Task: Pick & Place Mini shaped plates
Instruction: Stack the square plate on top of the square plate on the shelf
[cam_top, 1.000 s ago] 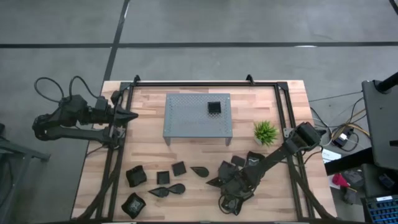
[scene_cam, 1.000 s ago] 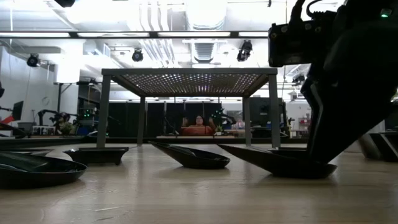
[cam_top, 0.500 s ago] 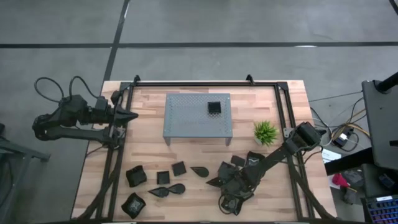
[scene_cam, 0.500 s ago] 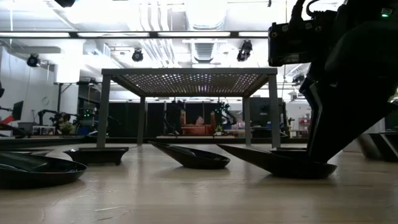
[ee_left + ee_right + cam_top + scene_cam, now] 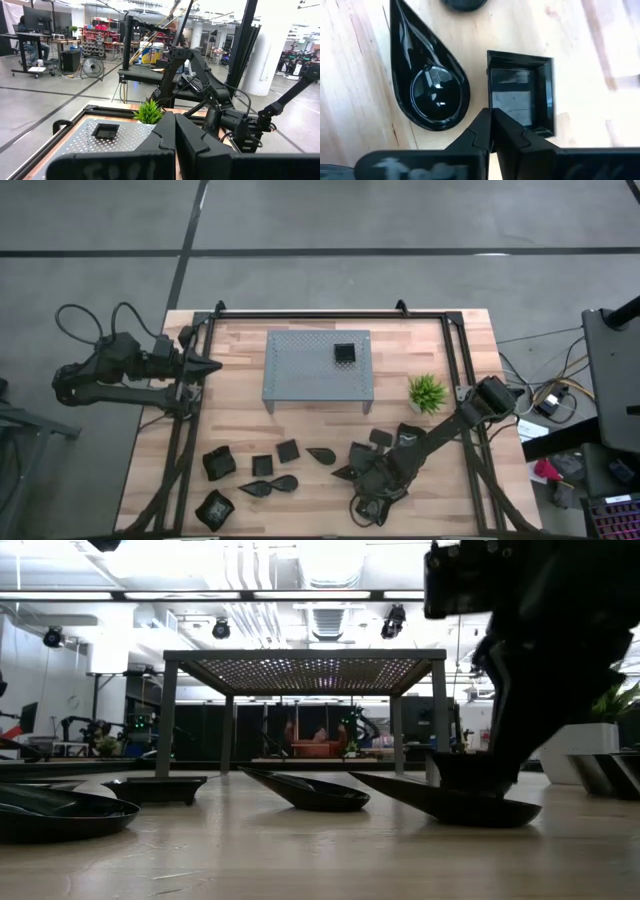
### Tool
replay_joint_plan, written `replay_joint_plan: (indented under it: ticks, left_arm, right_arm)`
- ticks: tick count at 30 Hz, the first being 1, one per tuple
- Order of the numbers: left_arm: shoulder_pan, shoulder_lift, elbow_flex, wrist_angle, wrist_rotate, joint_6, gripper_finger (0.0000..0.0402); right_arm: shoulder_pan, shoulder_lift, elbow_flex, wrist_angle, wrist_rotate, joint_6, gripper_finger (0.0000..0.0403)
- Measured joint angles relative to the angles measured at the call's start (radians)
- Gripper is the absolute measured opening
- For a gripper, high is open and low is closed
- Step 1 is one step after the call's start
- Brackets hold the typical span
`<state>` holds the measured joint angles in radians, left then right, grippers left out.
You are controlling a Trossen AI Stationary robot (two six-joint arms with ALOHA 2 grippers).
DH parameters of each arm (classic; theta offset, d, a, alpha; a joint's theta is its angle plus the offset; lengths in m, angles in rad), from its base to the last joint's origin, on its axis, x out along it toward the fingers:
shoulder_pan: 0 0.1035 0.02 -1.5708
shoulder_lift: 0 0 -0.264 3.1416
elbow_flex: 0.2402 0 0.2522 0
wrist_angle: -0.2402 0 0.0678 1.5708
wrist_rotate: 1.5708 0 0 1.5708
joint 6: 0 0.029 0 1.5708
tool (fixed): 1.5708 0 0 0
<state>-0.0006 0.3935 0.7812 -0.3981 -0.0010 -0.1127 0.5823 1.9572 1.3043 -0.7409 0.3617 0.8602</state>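
Note:
Small black plates lie along the table's near side: squares (image 5: 288, 450), teardrops (image 5: 322, 454) and a few more near the left. One square plate (image 5: 345, 352) sits on the grey rack. My right gripper (image 5: 364, 465) is near the table's near edge, shut on a small square plate (image 5: 520, 97) beside a teardrop plate (image 5: 427, 85). In the low view the held plate (image 5: 465, 772) shows just behind that teardrop plate (image 5: 450, 805). My left gripper (image 5: 212, 366) waits shut and empty at the table's left edge. My right gripper pinches the square plate by its raised rim (image 5: 489, 97), close to a corner, between its two fingers (image 5: 507, 135). The fingers come slanting down from above and from the right. The low view shows the plate just above table height; the teardrop plate hides its underside.
The grey perforated rack (image 5: 318, 367) stands at the table's middle, far side, with the small green plant (image 5: 427, 392) to its right. A dark frame (image 5: 330, 314) runs round the table's edges. Bare wood lies between the rack and the row of plates.
My right gripper has closed and risen a little, and the square plate has come up with it; it now shows in the low view above the teardrop plate's rim. The other plates have stayed put.

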Motion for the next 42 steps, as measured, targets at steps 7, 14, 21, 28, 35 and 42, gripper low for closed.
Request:
replay_joint_plan:
  ticks: [7,14,21,28,35,42]
  left_arm:
    - [0.000,0.000,0.000,0.000,0.000,0.000,0.0000]
    - [0.000,0.000,0.000,0.000,0.000,0.000,0.0000]
    - [0.000,0.000,0.000,0.000,0.000,0.000,0.0000]
    - [0.000,0.000,0.000,0.000,0.000,0.000,0.0000]
    - [0.000,0.000,0.000,0.000,0.000,0.000,0.0000]
    - [0.000,0.000,0.000,0.000,0.000,0.000,0.0000]
  right_arm:
    - [0.000,0.000,0.092,-0.084,0.040,-0.058,0.0009]
    - [0.000,0.000,0.227,-0.165,0.091,-0.211,0.0009]
    - [-0.001,0.000,0.380,-0.346,0.256,-0.332,0.0008]
    - [-0.010,0.000,0.524,-0.451,0.431,-0.514,0.0008]
    - [-0.085,0.000,0.603,-0.540,0.464,-0.650,0.0008]
    - [-0.184,0.000,0.607,-0.579,0.470,-0.777,0.0008]
